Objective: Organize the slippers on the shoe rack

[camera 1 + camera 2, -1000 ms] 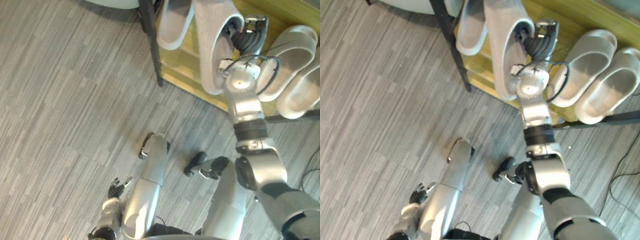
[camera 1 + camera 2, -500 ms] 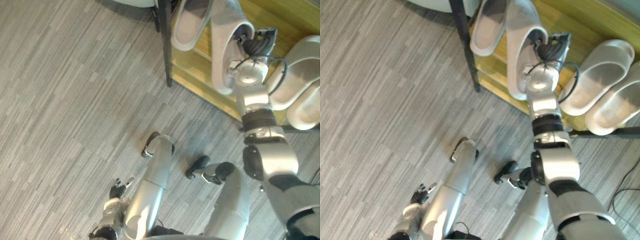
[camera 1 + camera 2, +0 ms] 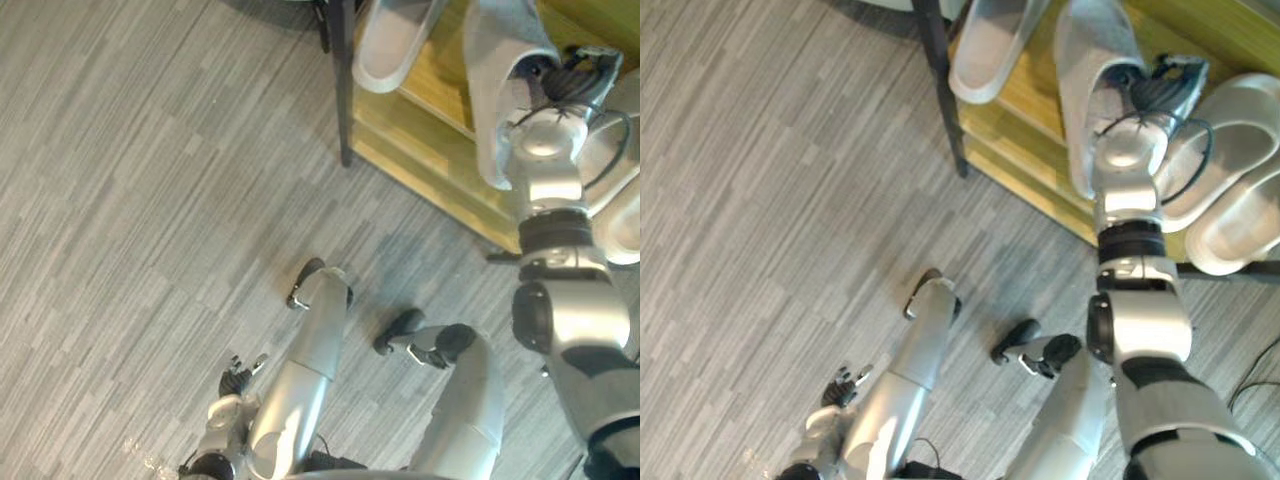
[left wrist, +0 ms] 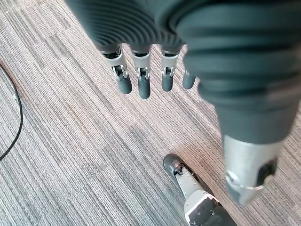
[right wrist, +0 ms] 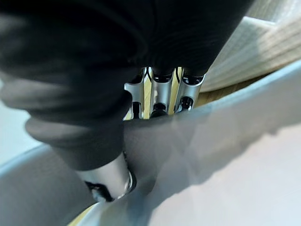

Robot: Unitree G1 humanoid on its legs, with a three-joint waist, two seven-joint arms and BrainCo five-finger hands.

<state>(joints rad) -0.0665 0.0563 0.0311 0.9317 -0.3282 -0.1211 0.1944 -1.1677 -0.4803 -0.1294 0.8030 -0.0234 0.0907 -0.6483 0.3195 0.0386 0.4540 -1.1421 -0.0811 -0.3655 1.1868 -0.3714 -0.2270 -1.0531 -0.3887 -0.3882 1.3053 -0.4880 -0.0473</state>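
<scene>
Shifted toward 3 o'clock, off the pale grey neighbouring slipper (image 3: 385, 50): grey open-toed foam slipper (image 3: 495, 90), over the yellow wooden shoe rack shelf (image 3: 430, 130). Right hand (image 3: 563, 78) fingers clamp its strap; left hand (image 4: 141, 80) fingers apart, idle. I'd lower it flat and parallel, then release.

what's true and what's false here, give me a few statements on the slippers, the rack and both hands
1. The right hand grips the grey slipper over the shoe rack. True.
2. The left hand holds a slipper. False: it hangs over the carpet with straight fingers, holding nothing.
3. A pale slipper lies on the rack to the left of the grey slipper. True.
4. One slipper lies on the carpet. False: the slippers in view are all at the rack.
</scene>
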